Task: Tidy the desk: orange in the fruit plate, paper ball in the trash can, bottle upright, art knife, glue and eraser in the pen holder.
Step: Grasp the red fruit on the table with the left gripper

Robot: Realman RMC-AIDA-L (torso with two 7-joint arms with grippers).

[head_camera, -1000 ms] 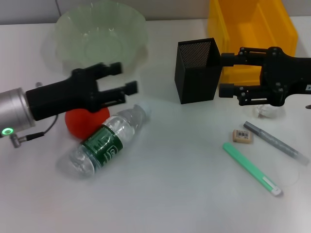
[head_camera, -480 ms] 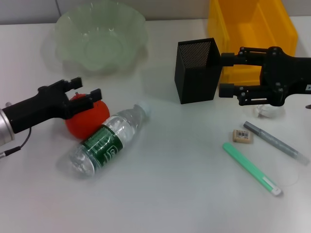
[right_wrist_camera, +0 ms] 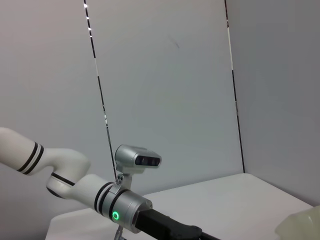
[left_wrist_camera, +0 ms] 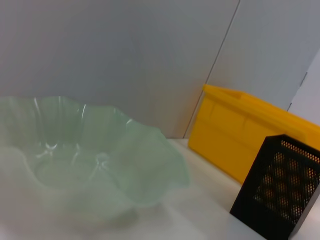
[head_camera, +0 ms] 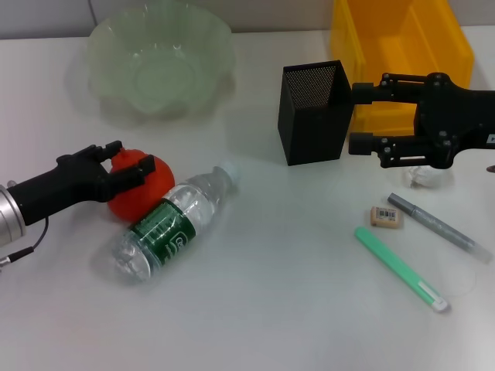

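The red-orange orange (head_camera: pixel 141 192) lies on the table against the toppled bottle (head_camera: pixel 168 224), whose cap points to the back right. My left gripper (head_camera: pixel 127 158) is open, low over the orange's upper left side, one finger on each side of its top. The pale-green fruit plate (head_camera: pixel 158 58) (left_wrist_camera: pixel 90 155) stands behind them. My right gripper (head_camera: pixel 360 117) hangs open next to the black mesh pen holder (head_camera: pixel 312 113), in front of the yellow trash can (head_camera: pixel 402 39). The paper ball (head_camera: pixel 425 178) peeks out under that arm. The eraser (head_camera: pixel 386 217) lies nearer the front.
A grey pen-shaped tool (head_camera: pixel 438 227) and a green stick (head_camera: pixel 399 267) lie at the front right; I cannot tell which is the art knife and which the glue. The left wrist view shows the trash can (left_wrist_camera: pixel 250 135) and pen holder (left_wrist_camera: pixel 280 190).
My left gripper has pulled back to the left and dropped from above the bottle onto the orange, which has shifted slightly. The right arm has not moved.
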